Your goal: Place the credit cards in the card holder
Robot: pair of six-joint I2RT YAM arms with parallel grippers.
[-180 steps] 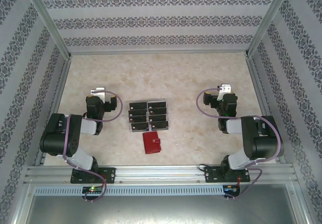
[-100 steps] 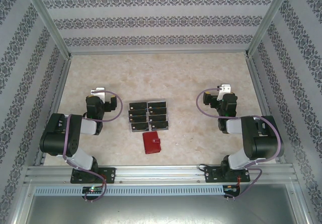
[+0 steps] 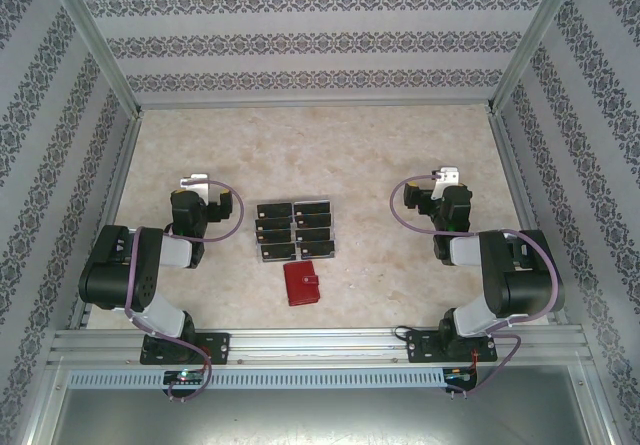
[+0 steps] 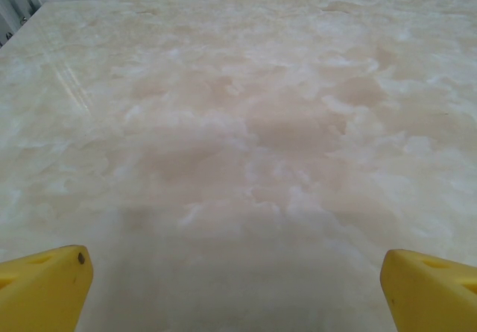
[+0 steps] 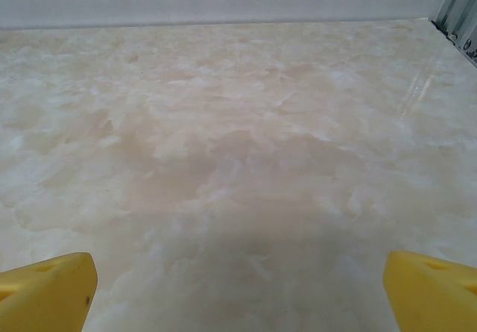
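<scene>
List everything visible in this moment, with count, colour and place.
cards: eight, black with pale marks, two columns of four, mid-table between the arms.
wallet: one, dark red, folded shut, just on the near side of the cards.
table: one, beige marbled, under everything.
walls: three, white with grey patterned bands, back and both sides.
left arm: one, black, left of the cards.
right arm: one, black, right of the cards.
left gripper: one, yellow fingers, open over bare table.
right gripper: one, yellow fingers, open over bare table.
</scene>
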